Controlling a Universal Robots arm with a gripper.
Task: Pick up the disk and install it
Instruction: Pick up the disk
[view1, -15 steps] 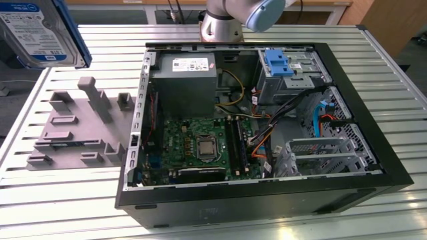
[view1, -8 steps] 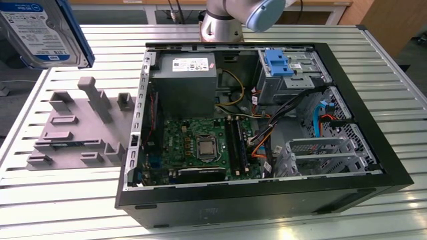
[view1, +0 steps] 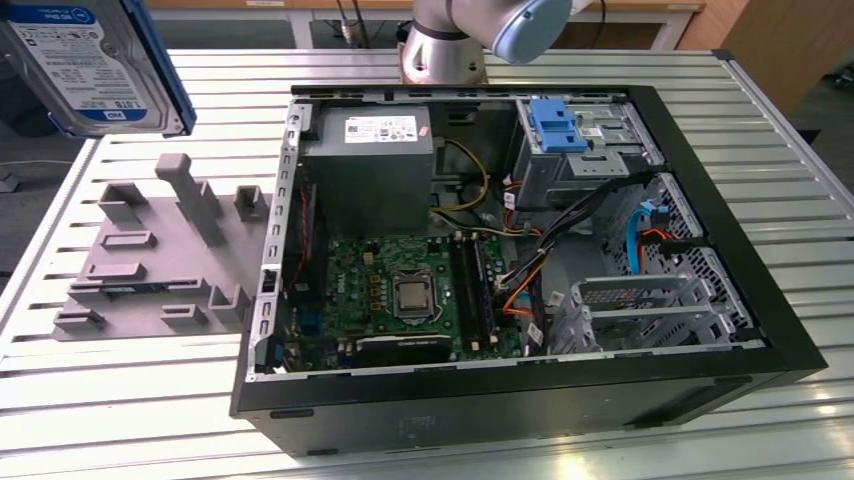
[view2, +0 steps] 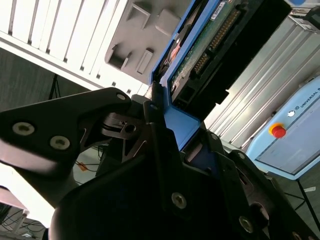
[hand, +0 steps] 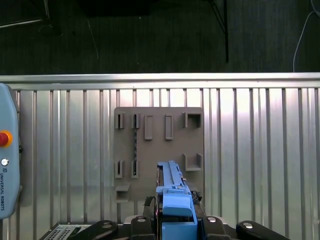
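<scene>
The disk (view1: 87, 65), a silver drive with a white-and-blue label in a blue carrier, hangs high above the table at the exterior view's left. It is above and behind the grey holder plate (view1: 147, 250). In the second wrist view the disk (view2: 200, 55) sits edge-on between the black fingers of my gripper (view2: 165, 120), which is shut on its blue frame. The first wrist view looks down along the disk's blue edge (hand: 172, 190) held in the gripper (hand: 172, 220), with the holder plate (hand: 159, 150) directly below.
An open computer case (view1: 747, 330) lies on the slatted metal table, with a grey power supply box (view1: 371, 160), a motherboard (view1: 400, 290) and a lone blue bracket (view1: 558, 125) in the drive bay. A pale blue pendant (hand: 7, 160) rests beside the plate.
</scene>
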